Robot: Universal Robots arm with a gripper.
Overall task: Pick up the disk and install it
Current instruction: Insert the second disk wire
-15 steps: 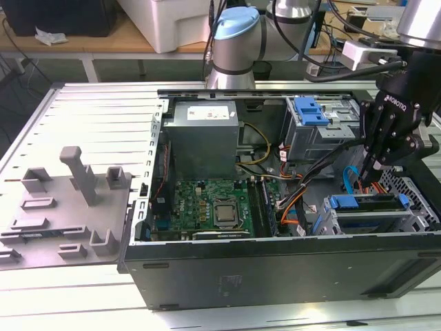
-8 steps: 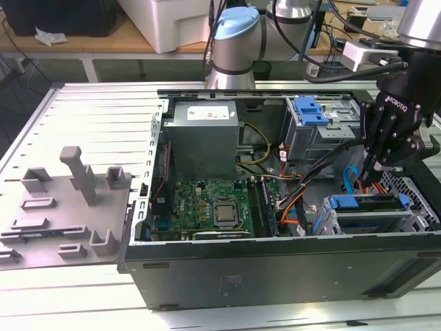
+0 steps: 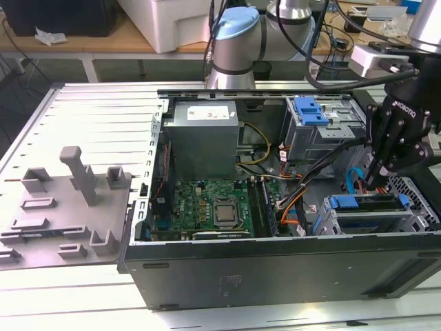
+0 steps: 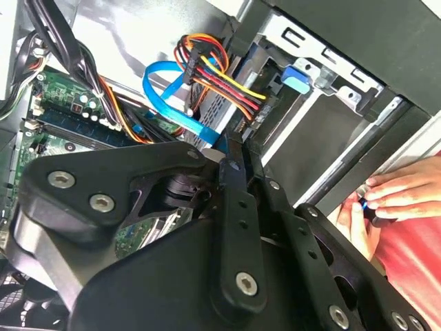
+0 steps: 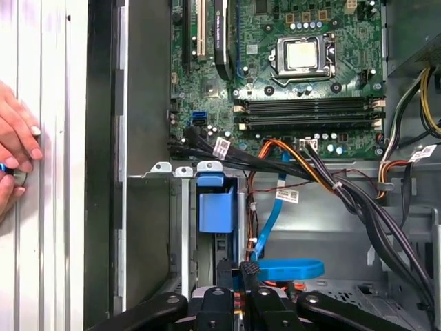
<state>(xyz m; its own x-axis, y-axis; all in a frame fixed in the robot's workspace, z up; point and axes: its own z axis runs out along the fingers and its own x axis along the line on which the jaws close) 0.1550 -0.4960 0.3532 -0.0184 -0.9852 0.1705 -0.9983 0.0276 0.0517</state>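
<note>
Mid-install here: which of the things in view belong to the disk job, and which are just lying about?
Job:
- disk, sitting in the grey cage at the exterior view's right
- gripper, just above the disk

Lying about:
- grey fixture blocks on the table
- blue latch on the farther cage
- a person's hand at the case edge

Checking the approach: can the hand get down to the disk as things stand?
Probably yes: the hand hangs just above the disk in its open-topped cage; a blue cable and some power leads run close by.

The disk [image 3: 366, 202] sits in the drive cage [image 3: 375, 221] below the hand [image 3: 377, 181].
</note>
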